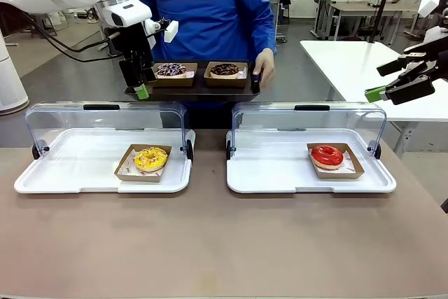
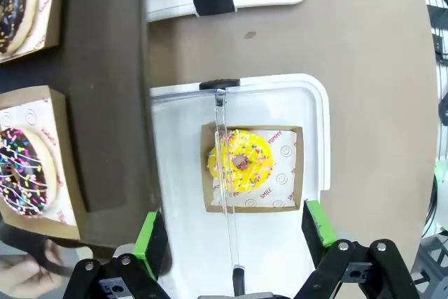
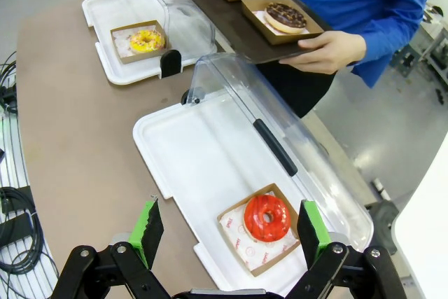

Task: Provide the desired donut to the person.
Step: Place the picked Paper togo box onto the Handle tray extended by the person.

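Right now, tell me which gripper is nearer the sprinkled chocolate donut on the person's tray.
Left. The left gripper hangs open just beside the sprinkled donut at the tray's edge; the right gripper is open, far off past the red donut's case.

My front camera sits high above my side of the desk [image 1: 210,243], facing across it at the person [image 1: 210,5] holding a tray [image 1: 196,90]. My left wrist camera hangs high, looking straight down past its pincer [image 2: 234,232] onto the yellow donut [image 2: 240,161] and the tray's edge. My right wrist camera looks down at a slant past its pincer [image 3: 231,232], near the red donut [image 3: 267,218]. All three share the yellow donut and the tray.
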You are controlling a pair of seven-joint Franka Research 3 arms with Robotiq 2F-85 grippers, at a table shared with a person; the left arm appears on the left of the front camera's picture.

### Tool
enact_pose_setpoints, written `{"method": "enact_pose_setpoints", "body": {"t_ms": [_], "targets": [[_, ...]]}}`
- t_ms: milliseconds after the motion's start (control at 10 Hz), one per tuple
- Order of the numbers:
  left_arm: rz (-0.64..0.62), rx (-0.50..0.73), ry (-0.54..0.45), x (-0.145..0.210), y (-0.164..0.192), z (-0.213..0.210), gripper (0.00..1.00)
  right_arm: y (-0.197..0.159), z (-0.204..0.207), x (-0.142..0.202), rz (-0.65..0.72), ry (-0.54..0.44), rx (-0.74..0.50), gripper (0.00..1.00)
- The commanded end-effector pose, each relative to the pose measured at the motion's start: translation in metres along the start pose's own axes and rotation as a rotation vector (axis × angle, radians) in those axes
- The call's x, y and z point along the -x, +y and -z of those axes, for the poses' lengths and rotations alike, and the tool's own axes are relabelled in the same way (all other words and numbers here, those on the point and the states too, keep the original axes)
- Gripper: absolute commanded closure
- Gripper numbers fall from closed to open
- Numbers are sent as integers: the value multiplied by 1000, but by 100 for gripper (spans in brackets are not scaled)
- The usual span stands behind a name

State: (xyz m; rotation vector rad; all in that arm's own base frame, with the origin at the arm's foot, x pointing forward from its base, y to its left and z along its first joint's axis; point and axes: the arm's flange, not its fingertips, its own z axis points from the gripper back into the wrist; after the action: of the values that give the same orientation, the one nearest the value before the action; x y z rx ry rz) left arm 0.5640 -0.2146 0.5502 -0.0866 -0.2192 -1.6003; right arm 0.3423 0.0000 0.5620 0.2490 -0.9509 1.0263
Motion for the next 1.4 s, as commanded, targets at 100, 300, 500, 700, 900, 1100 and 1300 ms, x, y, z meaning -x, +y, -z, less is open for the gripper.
{"method": "enact_pose_setpoints", "body": {"t_ms": [100, 300, 500, 700, 900, 1100, 1300], "targets": [[-1, -17, 13, 1, 1, 1, 0, 2, 1, 1, 10, 11, 6, 0], [-1, -17, 13, 1, 1, 1, 0, 2, 1, 1, 10, 11, 6, 0], [-1, -17, 13, 1, 1, 1, 0, 2, 1, 1, 10, 11, 6, 0], [-1, -17, 13, 1, 1, 1, 0, 2, 1, 1, 10, 11, 6, 0], [-1, -17, 13, 1, 1, 1, 0, 2, 1, 1, 10, 11, 6, 0], [0, -1, 1, 0, 0, 0, 0, 2, 1, 1, 10, 11, 6, 0], [-178, 28, -92, 84, -51, -48, 0, 2, 1, 1, 10, 11, 6, 0]]}}
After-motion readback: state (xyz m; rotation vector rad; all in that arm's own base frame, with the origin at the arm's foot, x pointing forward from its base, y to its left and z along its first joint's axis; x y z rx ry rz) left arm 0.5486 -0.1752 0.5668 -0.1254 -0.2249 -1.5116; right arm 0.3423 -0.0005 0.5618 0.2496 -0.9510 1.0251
